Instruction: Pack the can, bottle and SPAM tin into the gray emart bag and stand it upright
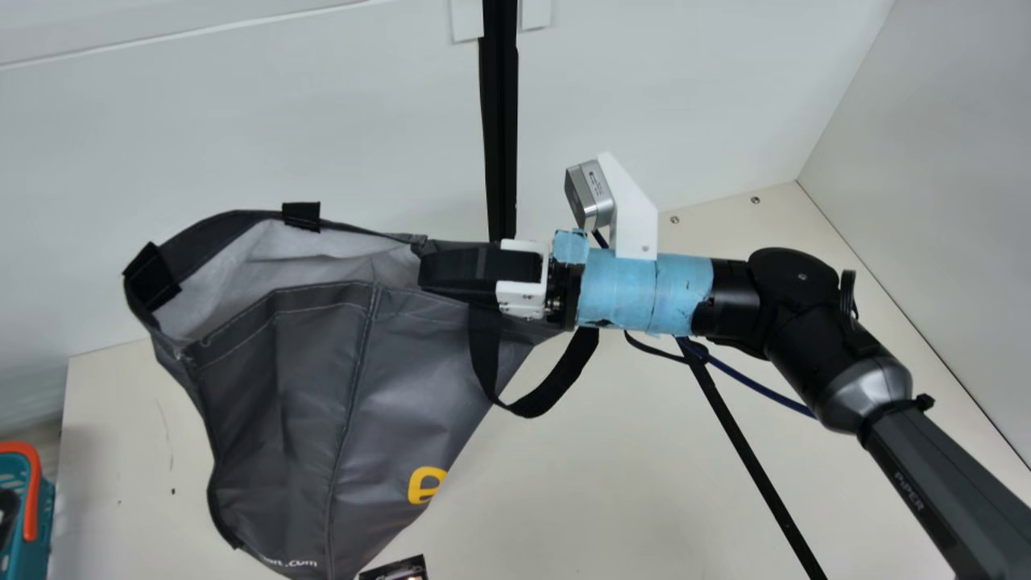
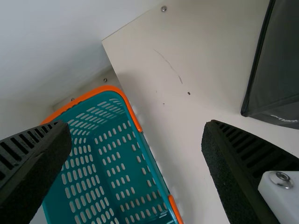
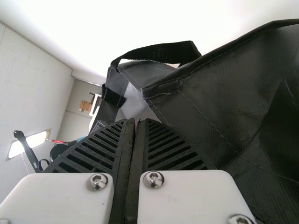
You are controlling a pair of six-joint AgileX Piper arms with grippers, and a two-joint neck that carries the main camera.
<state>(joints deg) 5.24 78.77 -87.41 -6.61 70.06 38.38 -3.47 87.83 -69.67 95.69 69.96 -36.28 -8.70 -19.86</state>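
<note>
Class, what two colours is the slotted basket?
Teal with orange rim trim; the left wrist view shows the basket best.

Main view: bag (image 1: 282, 419) and unidentifiable dark object (image 1: 395, 570) cut off at bottom edge; basket (image 1: 36, 548) cut off at left edge. Right gripper (image 1: 427, 270) conceals part of the bag's rim.

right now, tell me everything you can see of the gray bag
The bag is dark gray and looks like smooth, slightly shiny sheeting, with stitched seams, a pale lining, black straps, a yellow mark and white lettering. Its mouth gapes open; the sides are creased and it leans rather than standing square. The right tool is closed on its rim, beside a looped strap. Whether its base rests on the table I can't tell.
</note>
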